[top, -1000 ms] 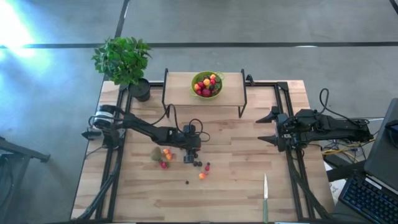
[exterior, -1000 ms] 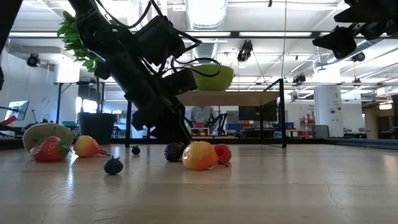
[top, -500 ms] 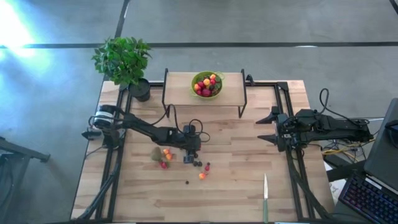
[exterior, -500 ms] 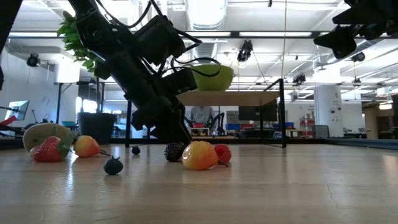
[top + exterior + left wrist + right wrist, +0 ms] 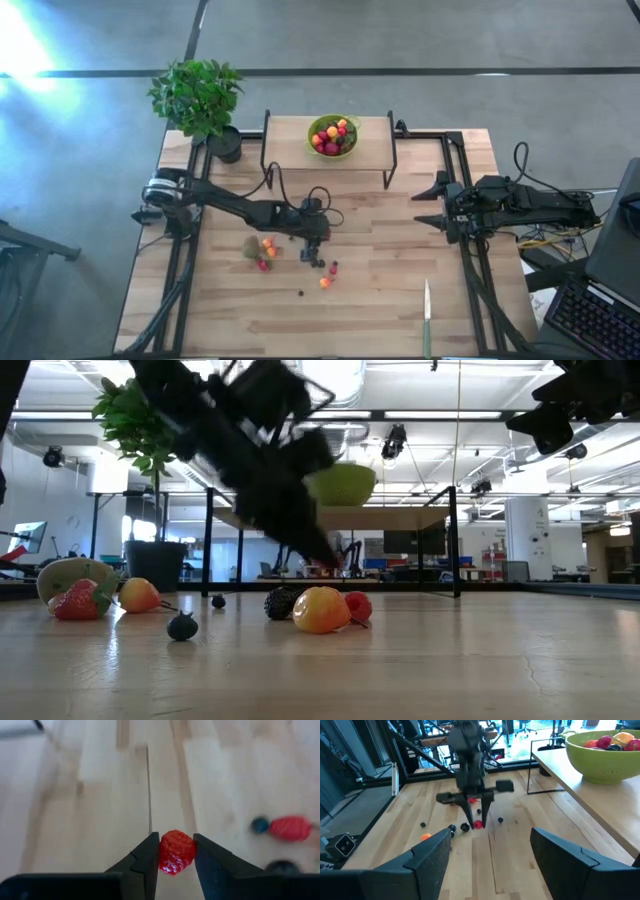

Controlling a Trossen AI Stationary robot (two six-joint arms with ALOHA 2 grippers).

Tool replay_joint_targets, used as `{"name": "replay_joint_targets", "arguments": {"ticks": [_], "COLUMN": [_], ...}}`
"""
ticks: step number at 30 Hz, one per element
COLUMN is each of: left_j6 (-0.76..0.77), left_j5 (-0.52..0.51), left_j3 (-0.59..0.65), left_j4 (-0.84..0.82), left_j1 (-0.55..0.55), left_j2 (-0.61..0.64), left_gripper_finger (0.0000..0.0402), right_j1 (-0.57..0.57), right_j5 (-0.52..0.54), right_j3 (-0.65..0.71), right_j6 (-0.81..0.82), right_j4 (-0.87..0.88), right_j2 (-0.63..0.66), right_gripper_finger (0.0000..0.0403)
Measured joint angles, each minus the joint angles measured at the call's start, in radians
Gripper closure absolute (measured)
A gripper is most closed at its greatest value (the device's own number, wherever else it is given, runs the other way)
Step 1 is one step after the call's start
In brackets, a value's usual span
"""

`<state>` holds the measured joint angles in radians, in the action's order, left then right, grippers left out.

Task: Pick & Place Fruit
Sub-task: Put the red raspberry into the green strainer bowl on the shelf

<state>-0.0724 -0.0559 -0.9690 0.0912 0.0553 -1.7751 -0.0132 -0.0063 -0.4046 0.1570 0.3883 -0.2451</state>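
I'm pinching a raspberry [image 5: 176, 852] in my left gripper [image 5: 175, 862], just above the table [image 5: 400, 290]. Bowl [image 5: 333, 135] is holding several fruits; a cluster [image 5: 262, 252] is waiting. Right gripper [image 5: 432, 205] is idling open.

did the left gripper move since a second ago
Yes. In the high view the left gripper, shut on a red berry, has shifted slightly right, toward the knife side; in the low view it has lifted off the table.
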Motion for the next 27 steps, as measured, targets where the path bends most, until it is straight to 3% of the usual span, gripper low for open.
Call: {"name": "replay_joint_targets", "arguments": {"ticks": [8,18,27], "left_j6": [-0.110,-0.272,-0.220], "left_j5": [-0.022,-0.176,-0.203], "left_j3": [-0.248,-0.636,-0.780], "left_j4": [-0.156,-0.439,-0.578], "left_j1": [-0.003,-0.055,-0.196], "left_j2": [0.045,0.046,0.046], "left_gripper_finger": [0.0289,0.0289,0.0289], "right_j1": [0.000,0.000,0.000], "right_j5": [0.000,0.000,0.000], "right_j3": [0.000,0.000,0.000], "right_j6": [0.000,0.000,0.000], "right_j4": [0.000,0.000,0.000], "right_j2": [0.000,0.000,0.000], "right_gripper_finger": [0.0160,0.0181,0.0171]}}
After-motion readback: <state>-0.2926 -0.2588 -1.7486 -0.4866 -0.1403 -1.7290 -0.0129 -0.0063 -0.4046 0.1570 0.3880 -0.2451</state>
